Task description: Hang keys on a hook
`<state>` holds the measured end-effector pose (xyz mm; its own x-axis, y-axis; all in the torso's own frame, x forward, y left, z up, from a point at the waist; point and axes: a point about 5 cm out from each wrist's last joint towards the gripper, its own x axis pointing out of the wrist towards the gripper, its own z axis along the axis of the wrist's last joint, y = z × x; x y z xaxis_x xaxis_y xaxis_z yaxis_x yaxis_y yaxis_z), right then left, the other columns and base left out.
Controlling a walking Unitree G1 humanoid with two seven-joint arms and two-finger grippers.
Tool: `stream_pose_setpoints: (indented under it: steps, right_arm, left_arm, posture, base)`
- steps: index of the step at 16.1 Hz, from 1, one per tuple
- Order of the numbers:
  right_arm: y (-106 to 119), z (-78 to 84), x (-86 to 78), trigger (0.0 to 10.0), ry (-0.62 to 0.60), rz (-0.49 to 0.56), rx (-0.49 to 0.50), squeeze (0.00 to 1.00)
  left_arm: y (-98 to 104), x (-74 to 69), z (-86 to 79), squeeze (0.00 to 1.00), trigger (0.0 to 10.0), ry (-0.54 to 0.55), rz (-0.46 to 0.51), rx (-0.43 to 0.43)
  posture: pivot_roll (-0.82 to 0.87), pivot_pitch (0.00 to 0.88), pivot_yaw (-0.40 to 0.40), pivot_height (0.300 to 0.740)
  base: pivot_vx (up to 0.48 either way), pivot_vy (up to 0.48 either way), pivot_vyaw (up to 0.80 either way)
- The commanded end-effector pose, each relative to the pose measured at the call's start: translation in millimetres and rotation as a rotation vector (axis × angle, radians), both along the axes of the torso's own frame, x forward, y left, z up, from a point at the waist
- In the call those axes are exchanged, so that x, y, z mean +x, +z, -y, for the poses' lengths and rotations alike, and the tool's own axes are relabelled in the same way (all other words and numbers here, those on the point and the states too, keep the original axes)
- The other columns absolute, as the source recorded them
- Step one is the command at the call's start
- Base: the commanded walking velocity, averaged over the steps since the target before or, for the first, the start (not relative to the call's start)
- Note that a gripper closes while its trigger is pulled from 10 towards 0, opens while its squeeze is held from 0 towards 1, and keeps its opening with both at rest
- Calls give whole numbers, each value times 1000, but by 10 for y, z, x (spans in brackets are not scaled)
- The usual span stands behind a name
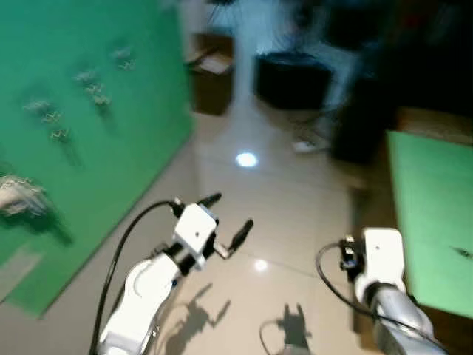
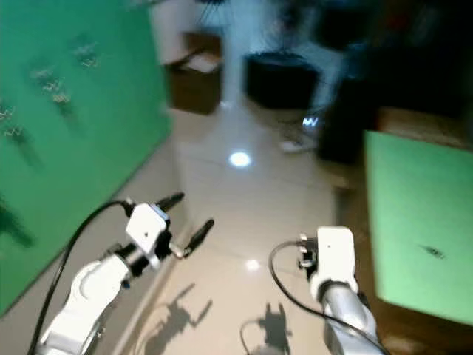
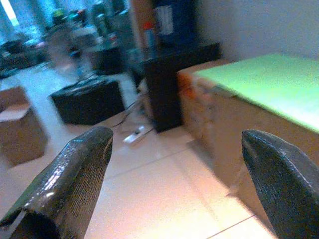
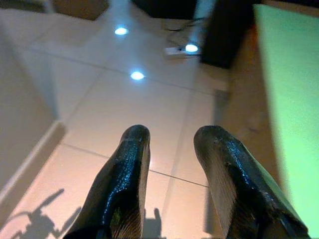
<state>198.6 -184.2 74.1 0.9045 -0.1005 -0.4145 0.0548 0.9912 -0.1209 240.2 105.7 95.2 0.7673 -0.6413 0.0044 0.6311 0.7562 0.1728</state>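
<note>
The head views were blurred, so the camera was judged to be moving with the robot. A green wall panel (image 1: 111, 148) stood on the robot's left, with several hooks carrying small metallic clusters (image 1: 92, 87), probably keys, though blur made that uncertain. Right of the panel lay a glossy tiled floor (image 1: 273, 214), and further right a green-topped table (image 1: 432, 214) on which a small dark item (image 2: 432, 252) was seen, possibly the keys to be picked, too small to tell.

The left gripper (image 1: 229, 218) was held out over the floor just beside the panel's lower edge, its fingers (image 3: 65, 184) spread wide with nothing between them. The right gripper (image 4: 172, 149) was held near the table's edge, pointing down at the floor, fingers (image 4: 124, 174) set a narrow gap apart and nothing gripped.

No keys were held, so the step in hand was judged to be the approach or search. To do it well, the body would need to be settled first so the blur clears, then the key set confirmed before any reach. If it is the table item, the right gripper would want opening wider and lowering squarely over it. A free hook should be picked out on the panel beforehand.
</note>
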Motion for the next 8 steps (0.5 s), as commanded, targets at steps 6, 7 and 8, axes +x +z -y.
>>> stream_pose_setpoints:
  steps: [6, 7, 8]
  right_arm:
    - [201, 99, 101, 10000, -17, 67, -8, 0]
    - [213, 121, 126, 10000, -10, 74, -19, 0]
    - [250, 128, 157, 10000, -2, 91, -32, 0]
  left_arm:
    - [161, 240, -4, 0, 10000, 80, 69, -50]
    - [180, 265, 1, 0, 10000, 75, 76, -47]
    - [217, 295, 6, 0, 10000, 75, 90, -47]
  posture:
    - [-205, 0, 58, 740]
    - [-213, 0, 70, 740]
    - [-212, 0, 73, 740]
  base:
    - [0, -282, -800]
    - [0, -285, -800]
    - [0, -270, -800]
